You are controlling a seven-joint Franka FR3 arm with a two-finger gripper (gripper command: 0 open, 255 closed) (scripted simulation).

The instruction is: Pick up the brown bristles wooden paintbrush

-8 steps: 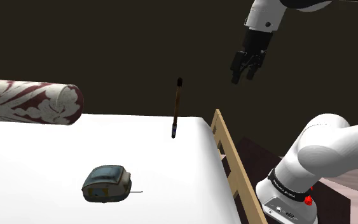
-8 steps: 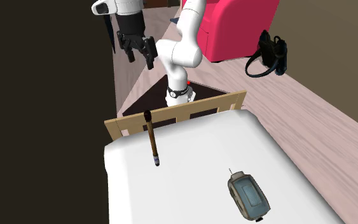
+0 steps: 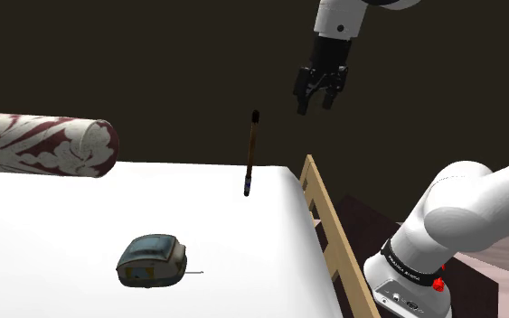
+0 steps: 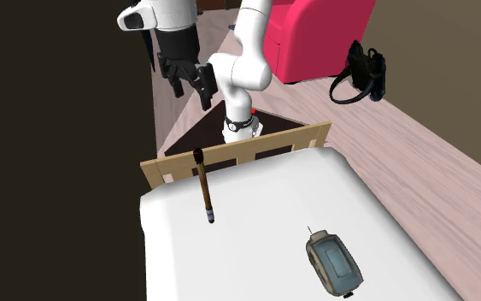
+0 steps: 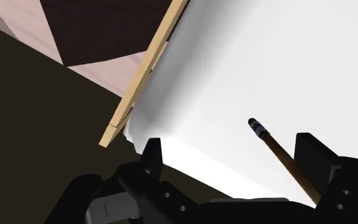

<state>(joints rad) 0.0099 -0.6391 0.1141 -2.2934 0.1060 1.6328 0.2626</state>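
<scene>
Brown-handled and dark-tipped, the paintbrush (image 3: 251, 154) stands almost upright near the corner of the white bed (image 3: 53, 226). Its blue-banded end rests on the surface and its bristles point up, just beside the wooden rail (image 3: 330, 228). The all-black gripper (image 3: 317, 96) hangs above it, toward the shoulder view's right, fingers apart and holding nothing. From the wrist, the shaft runs up close inside one finger, off-centre. The white arm (image 3: 478, 208) reaches high over the rail, hand pointing down; a sideways shift looks needed before descending.
</scene>
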